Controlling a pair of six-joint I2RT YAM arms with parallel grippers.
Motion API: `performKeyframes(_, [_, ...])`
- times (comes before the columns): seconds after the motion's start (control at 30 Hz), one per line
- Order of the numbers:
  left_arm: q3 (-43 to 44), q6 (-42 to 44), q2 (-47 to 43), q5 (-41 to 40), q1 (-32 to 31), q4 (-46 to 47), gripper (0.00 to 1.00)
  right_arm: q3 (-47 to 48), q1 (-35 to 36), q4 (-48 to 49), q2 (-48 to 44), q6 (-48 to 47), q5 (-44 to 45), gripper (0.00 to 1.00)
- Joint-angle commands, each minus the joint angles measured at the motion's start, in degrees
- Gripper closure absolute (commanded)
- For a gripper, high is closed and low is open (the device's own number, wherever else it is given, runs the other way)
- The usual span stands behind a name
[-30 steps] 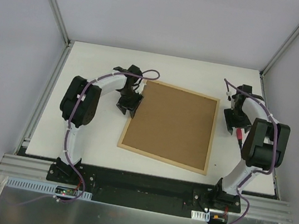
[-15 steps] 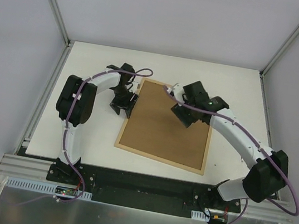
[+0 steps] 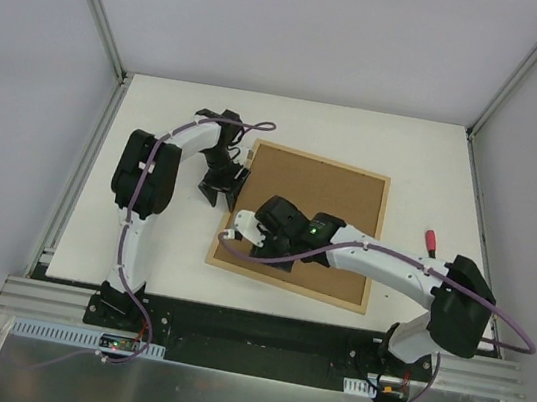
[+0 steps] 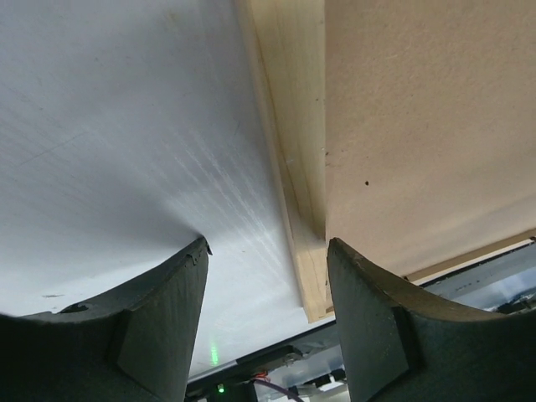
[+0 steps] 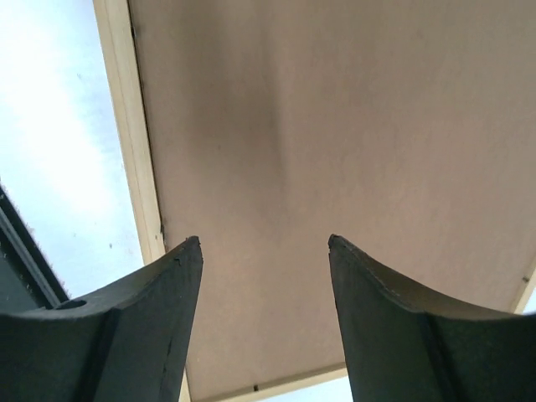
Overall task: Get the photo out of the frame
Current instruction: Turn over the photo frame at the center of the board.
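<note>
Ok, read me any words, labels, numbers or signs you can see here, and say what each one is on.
None can be read.
The picture frame lies face down; its brown back is blank in all three views.
The white table carries no print.

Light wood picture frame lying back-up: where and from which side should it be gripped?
Probably by the left rail of the rectangular light-wood frame, from the table side: it lies flat, so only the outer rail offers an edge. The open left pincer straddles it.
</note>
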Motion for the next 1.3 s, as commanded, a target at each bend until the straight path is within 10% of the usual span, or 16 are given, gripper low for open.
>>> performKeyframes(0.0, [0.7,-0.7,3.8,2.3,-2.3,-1.1,0.42,-0.1,3.5,6.3,2.9,-0.4,7.6,0.36])
performKeyframes(0.3, [-0.5,-5.3,2.5,-10.4,-8.0,0.6,0.5,-2.7,4.1,9.7,3.8,3.5,12.9,0.36])
performKeyframes(0.63, [-1.2,-7.3,2.5,-10.4,-8.6,1.1,1.0,-7.9,10.5,15.2,2.3,4.2,16.5,0.37])
performKeyframes(1.27, [4.1,-10.2,2.6,-9.9,-1.1,1.6,1.0,7.2,19.1,7.0,15.2,3.7,18.1,0.34])
